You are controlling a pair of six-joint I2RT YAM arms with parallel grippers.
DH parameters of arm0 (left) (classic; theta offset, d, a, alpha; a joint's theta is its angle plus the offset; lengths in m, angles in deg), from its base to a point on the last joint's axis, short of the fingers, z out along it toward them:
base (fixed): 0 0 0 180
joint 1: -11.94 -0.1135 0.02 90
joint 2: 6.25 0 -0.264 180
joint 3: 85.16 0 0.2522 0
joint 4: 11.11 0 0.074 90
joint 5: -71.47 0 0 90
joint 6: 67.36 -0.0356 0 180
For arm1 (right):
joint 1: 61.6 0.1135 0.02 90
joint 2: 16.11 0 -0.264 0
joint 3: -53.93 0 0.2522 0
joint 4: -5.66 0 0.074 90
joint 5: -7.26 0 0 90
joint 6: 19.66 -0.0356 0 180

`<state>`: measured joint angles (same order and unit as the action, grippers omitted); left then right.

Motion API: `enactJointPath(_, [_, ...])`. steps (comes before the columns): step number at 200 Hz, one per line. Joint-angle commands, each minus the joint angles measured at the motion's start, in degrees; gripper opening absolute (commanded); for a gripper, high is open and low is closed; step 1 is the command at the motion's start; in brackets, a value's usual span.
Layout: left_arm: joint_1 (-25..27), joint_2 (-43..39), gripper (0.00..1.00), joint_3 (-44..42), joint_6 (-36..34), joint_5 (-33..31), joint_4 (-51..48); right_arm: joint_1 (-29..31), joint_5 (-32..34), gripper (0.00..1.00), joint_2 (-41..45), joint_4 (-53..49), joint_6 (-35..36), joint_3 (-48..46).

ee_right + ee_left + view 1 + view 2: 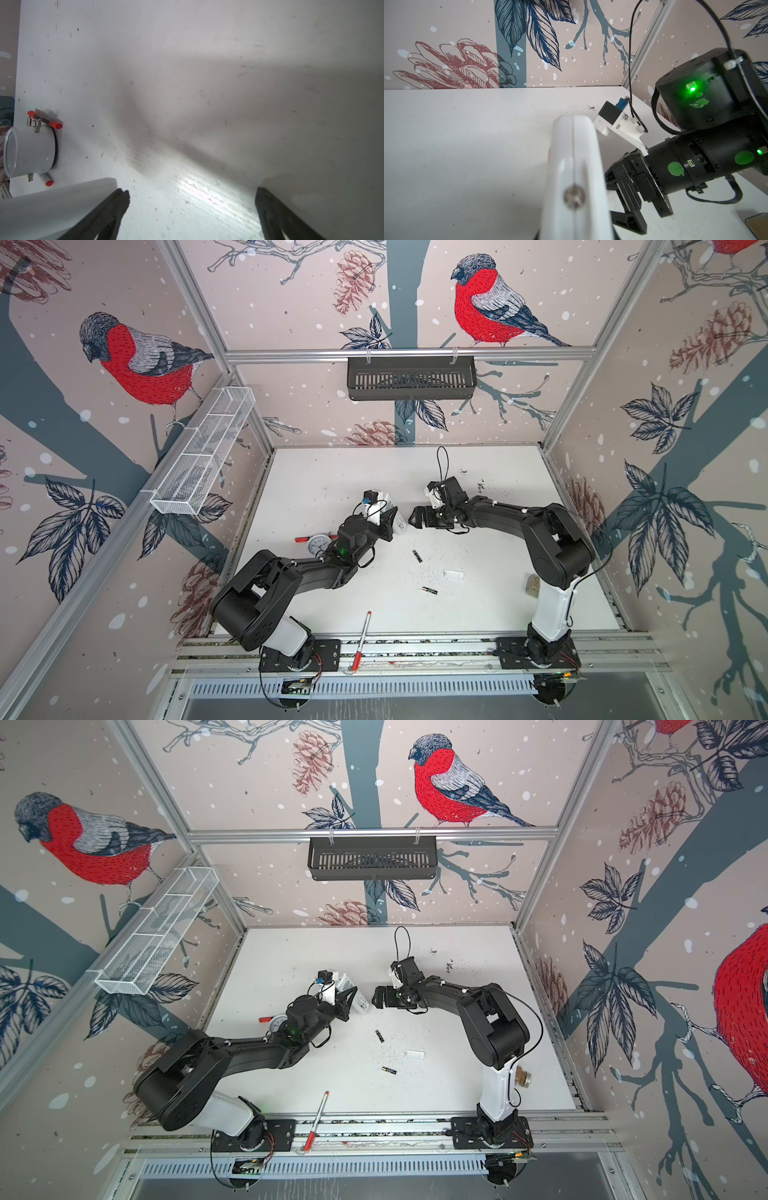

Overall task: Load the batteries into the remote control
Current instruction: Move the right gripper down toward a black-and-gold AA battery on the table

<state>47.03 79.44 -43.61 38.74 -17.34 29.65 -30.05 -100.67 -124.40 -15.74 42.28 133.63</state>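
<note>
The left gripper [387, 519] is clamped on the remote control [400, 524], its jaws narrowed onto the white body. It holds the remote raised and tilted above the middle of the white table [324, 477]. One end of the remote sticks out toward the right arm. In the left wrist view the remote fills the foreground as a narrow white edge with a seam down it and a small round metal piece set in it (too blurred to say what it is).

The right gripper [417, 516] faces the remote from the right, just beside its near end. Its jaws stand wide apart with nothing between them. In the right wrist view the two dark fingers [118, 205] spread wide over bare table. The remote's pale edge sits next to one of them, and I cannot tell whether they touch.

The batteries [417, 556] lie loose on the table, apart from each other. One is just in front of the two grippers and the other [430, 591] is farther forward. A small white rectangular plate [453, 575] lies to their right, near both. A round white clock [319, 544] stands beside the left arm's wrist. A red-and-white pen [361, 641] lies at the table's front edge, crossing onto the metal rail.
</note>
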Motion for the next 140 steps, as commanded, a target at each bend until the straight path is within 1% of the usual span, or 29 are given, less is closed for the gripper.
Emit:
enactJointPath(1, [-0.15, -1.23, 0.0, 0.98, -0.27, -0.18, 1.71, -0.22, 3.2, 0.99, 2.73, -1.48, 3.0, -0.94])
enactJointPath(32, [-2.22, -3.19, 0.0, 3.21, 2.22, 2.58, -3.91, 0.16, 3.99, 0.99, 7.26, -3.57, 8.24, -4.09])
enactJointPath(51, [-3.43, -4.8, 0.0, 5.02, 3.5, 4.37, -9.12, 1.74, 4.94, 1.0, 9.79, -5.59, 11.93, -6.25])
enactJointPath(70, [-3.64, -7.17, 0.0, 6.76, 4.16, 3.41, -15.64, 4.41, 6.29, 0.99, 11.35, -7.93, 14.38, -7.34])
enactJointPath(89, [-4.15, -9.72, 0.0, 7.94, 4.9, 3.38, -21.64, 7.2, 8.37, 0.94, 12.38, -9.75, 14.8, -7.81])
enactJointPath(111, [-4.96, -12.78, 0.0, 7.87, 5.91, 3.03, -26.65, 8.97, 9.08, 0.81, 13.02, -11.25, 14.43, -8.19])
enactJointPath(122, [-5.41, -14.58, 0.0, 7.08, 6.41, 3.02, -27.44, 10.1, 10.25, 0.76, 13.44, -12.14, 14.46, -8.27])
enactJointPath(140, [-5.95, -17.09, 0.0, 5.25, 6.99, 3.12, -27.41, 11.71, 11.59, 0.72, 13.85, -13.55, 14.62, -8.28])
